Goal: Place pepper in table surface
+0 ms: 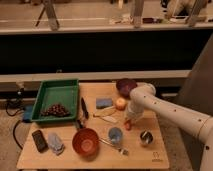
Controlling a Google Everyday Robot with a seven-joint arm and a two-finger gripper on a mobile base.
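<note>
The pepper (128,126) is a small orange-red piece at the tip of my gripper (129,121), low over the table surface (152,117), right of centre. I cannot tell if it touches the wood. The gripper points down from the white arm that reaches in from the right, and it is opening at the pepper. The pepper sits between the blue cup (115,135) and a round dark metallic object (145,136).
A round pale fruit (120,103) and a purple bowl (126,86) lie just behind the gripper. A red-orange bowl (86,141) stands front centre. A green tray (56,95) with dark grapes is at the left. A blue sponge (104,102) and a black marker (85,107) lie mid-table.
</note>
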